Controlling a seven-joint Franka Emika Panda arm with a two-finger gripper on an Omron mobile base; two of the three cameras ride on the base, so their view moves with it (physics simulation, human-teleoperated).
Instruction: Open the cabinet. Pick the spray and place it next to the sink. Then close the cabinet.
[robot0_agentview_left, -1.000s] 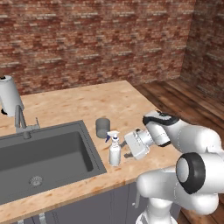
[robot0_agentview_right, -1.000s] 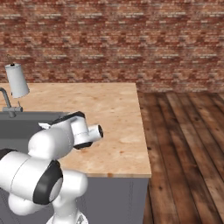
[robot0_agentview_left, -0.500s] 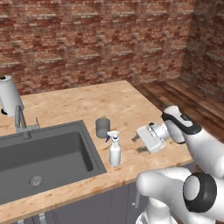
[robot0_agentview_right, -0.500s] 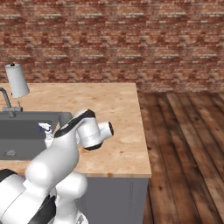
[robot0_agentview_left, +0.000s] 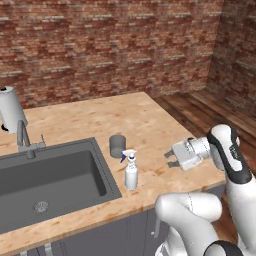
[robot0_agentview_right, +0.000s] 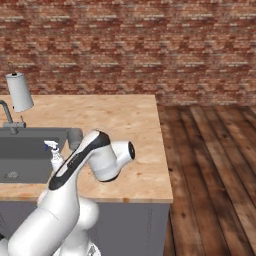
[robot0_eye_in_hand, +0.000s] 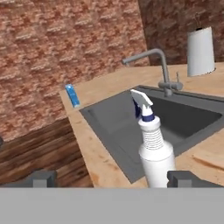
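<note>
The spray (robot0_agentview_left: 131, 172), a slim white bottle with a blue nozzle, stands upright on the wooden counter just right of the sink (robot0_agentview_left: 60, 172). My gripper (robot0_agentview_left: 169, 159) hovers open a short way to its right, fingers pointing at it and apart from it. In the hand view the spray (robot0_eye_in_hand: 154, 146) rises close ahead, right of centre, with the gripper (robot0_eye_in_hand: 111, 179) open and nothing between its fingertips (robot0_eye_in_hand: 43, 178). From the right base view the spray (robot0_agentview_right: 54, 155) stands by the sink (robot0_agentview_right: 25, 150), left of my arm. The cabinet is in view below the counter.
A grey cup (robot0_agentview_left: 118, 146) stands just behind the spray. A faucet (robot0_agentview_left: 23, 140) and a paper towel roll (robot0_agentview_left: 10, 108) are at the sink's far left. A small blue item (robot0_eye_in_hand: 73, 95) lies beyond the sink. The counter edge drops to wooden floor (robot0_agentview_right: 210, 160) on the right.
My gripper has drawn back to the right, away from the spray, and the arm's elbow has swung right. The spray has stayed upright beside the sink.
</note>
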